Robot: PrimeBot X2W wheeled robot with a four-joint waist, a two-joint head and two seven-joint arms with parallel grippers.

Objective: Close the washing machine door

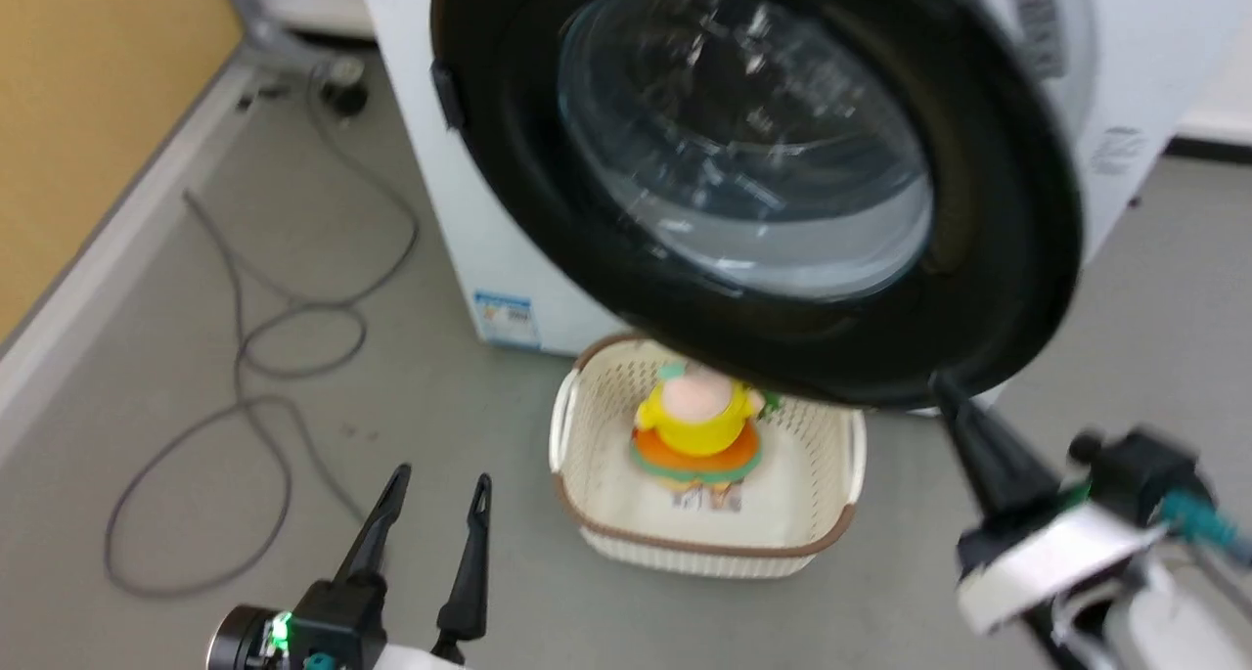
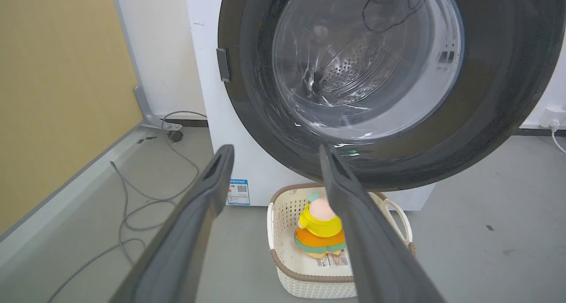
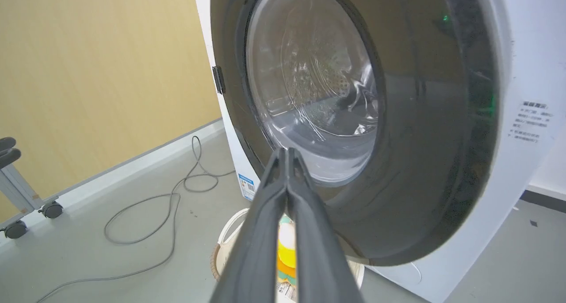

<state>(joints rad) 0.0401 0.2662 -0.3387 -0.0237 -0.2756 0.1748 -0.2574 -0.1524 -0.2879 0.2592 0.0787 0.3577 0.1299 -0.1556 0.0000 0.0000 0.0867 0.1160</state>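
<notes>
Floor, 6 o'clock from the door: cream perforated basket (image 1: 685,556) with a brown rim, set tight against the foot of the washing machine (image 1: 469,220). A yellow-and-orange soft toy (image 1: 696,425) sits in it. The basket lies directly under the door's lower edge.

Out at 9 o'clock, a grey cable (image 1: 238,357) loops loosely over the grey floor, running back along a yellow wall (image 1: 88,112). Further off that way, a wheeled stand (image 3: 26,201).

The washing machine door (image 1: 753,171): large, round, glossy black ring around a bulging clear glass bowl. The perforated steel drum shows through the glass. A small latch tab (image 1: 446,93) sits on its 9 o'clock edge. The door hangs across the machine's white front, tilted out and not seated flush. A blue sticker (image 1: 507,318) sits low on the front, at 7 o'clock from the door.

Right gripper (image 1: 949,396): fingers pressed together, nothing between them, tip up at the door's rim at about 5 o'clock. Whether it touches, I cannot tell.

Left gripper (image 1: 441,474): fingers spread apart, empty, low at 7 o'clock, well clear of door and basket.
</notes>
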